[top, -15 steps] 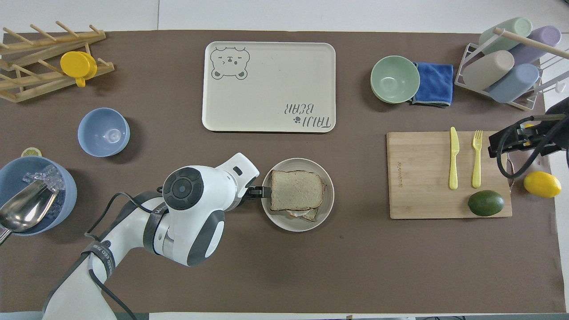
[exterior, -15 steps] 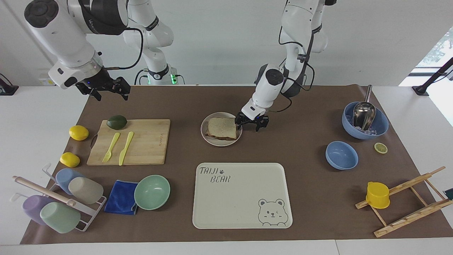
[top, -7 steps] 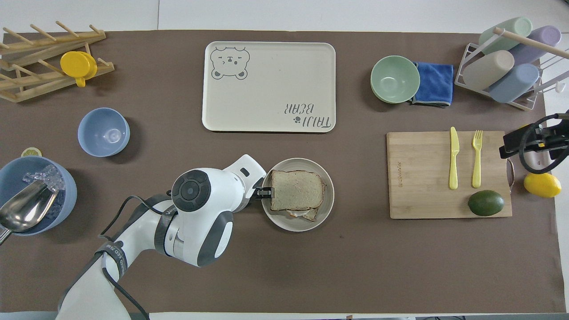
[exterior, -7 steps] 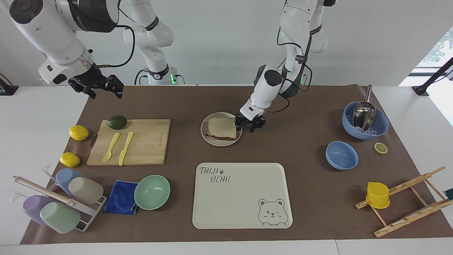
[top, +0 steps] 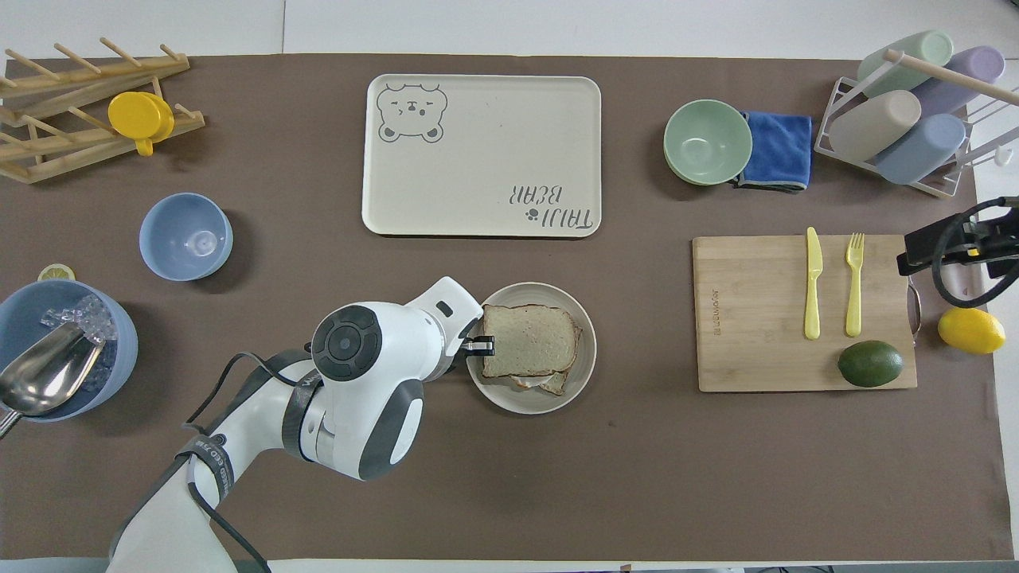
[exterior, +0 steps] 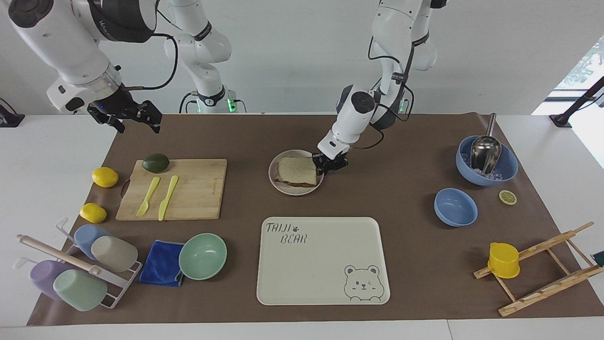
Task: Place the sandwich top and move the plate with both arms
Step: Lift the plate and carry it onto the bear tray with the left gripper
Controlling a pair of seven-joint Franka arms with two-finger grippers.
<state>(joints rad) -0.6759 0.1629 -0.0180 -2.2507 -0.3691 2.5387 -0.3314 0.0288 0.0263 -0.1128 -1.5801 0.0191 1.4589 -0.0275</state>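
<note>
The sandwich top [exterior: 296,171] [top: 529,341], a pale speckled slice with brown crust, lies on the sandwich filling on the round beige plate [exterior: 292,191] [top: 525,404] at mid-table. My left gripper [exterior: 325,165] [top: 480,344] is down at the plate's edge toward the left arm's end, shut on the rim. My right gripper [exterior: 126,118] [top: 951,245] hangs open and empty in the air over the brown mat's edge at the right arm's end, by the cutting board.
A cream bear-printed tray [exterior: 323,283] lies farther from the robots than the plate. A cutting board [exterior: 198,189] carries an avocado, fork and knife, with lemons beside it. Blue bowls [exterior: 455,207], a mint-green bowl [exterior: 203,256], a cup rack and a wooden rack stand around.
My left gripper slid in onto the plate's rim and closed there. My right gripper drew back a little toward its own end of the table.
</note>
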